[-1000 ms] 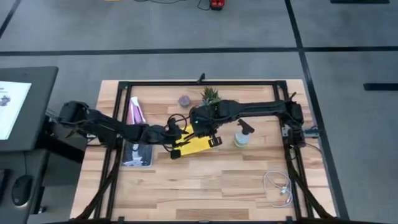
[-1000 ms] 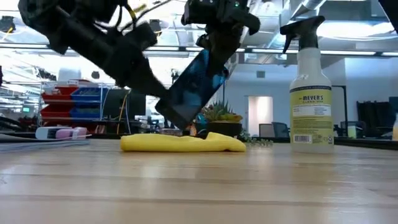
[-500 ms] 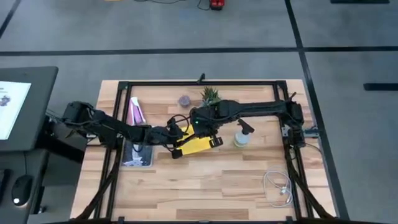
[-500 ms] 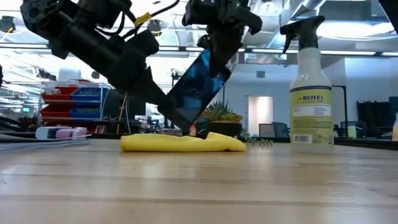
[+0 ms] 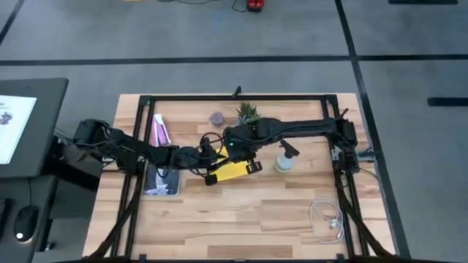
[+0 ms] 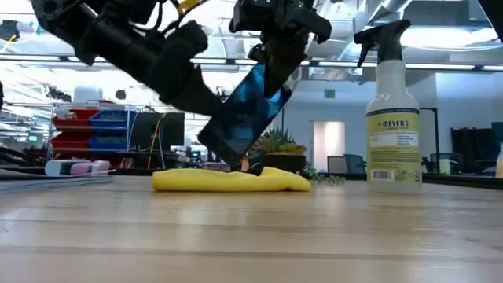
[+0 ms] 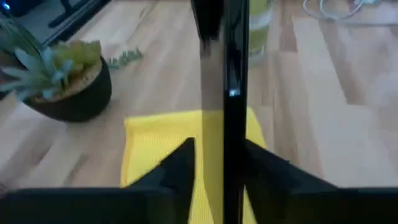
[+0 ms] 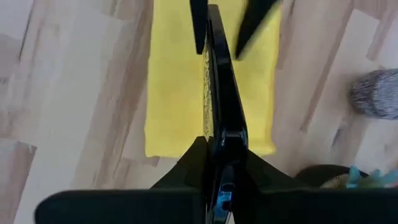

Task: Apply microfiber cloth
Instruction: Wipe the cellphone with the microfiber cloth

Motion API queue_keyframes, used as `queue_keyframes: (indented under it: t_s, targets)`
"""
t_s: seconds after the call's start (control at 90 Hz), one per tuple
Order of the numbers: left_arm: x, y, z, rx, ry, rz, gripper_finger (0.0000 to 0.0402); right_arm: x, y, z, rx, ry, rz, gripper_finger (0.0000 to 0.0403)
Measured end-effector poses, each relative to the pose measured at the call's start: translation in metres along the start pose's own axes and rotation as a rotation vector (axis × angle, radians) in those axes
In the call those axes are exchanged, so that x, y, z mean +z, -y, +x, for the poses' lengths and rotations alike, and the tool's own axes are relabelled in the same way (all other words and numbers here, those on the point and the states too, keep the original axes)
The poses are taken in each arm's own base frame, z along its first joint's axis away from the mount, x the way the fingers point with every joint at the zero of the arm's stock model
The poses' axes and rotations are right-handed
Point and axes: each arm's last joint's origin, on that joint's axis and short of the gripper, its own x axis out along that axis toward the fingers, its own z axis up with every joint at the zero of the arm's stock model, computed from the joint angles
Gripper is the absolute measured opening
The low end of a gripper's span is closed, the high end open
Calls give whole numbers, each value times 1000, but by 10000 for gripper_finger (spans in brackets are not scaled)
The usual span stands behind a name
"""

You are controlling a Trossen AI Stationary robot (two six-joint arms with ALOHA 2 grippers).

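Observation:
The yellow microfiber cloth lies flat on the wooden table near its middle, also in the high view. Over it my right gripper is shut on a black smartphone, which slants down toward the cloth. My left gripper has come in from the table's left and is open. Its two fingers stand on either side of the phone's lower end, one at the screen side and one at the back; the right wrist view shows them beyond the phone. My right gripper pinches the smartphone's upper end between its two fingers, one on the screen and one on the back. The fingers come from above, pointing down. The phone hangs tilted, its lower end just above the cloth. My left gripper: I cannot tell whether its fingers touch the phone.
A spray bottle stands right of the cloth. A small potted plant and a grey lump are behind it. A pink-and-white tube and a flat pale packet lie at the left; a white cable lies near right.
My left gripper has moved toward the table's right, up to the phone's lower end, so its fingers now stand on either side of it. My right gripper, the phone and the cloth have kept still.

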Motion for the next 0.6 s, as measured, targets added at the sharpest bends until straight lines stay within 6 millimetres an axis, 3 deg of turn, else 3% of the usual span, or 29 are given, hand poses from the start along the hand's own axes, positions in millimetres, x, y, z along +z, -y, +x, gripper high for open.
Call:
queue_keyframes:
  t_s: [0.178,0.6]
  targets:
    - [12,3,4,-9,-32,58,168,0,0,0,2,-5,2,20]
    - [3,3,4,-10,-176,98,147,-3,-1,0,12,-31,15,20]
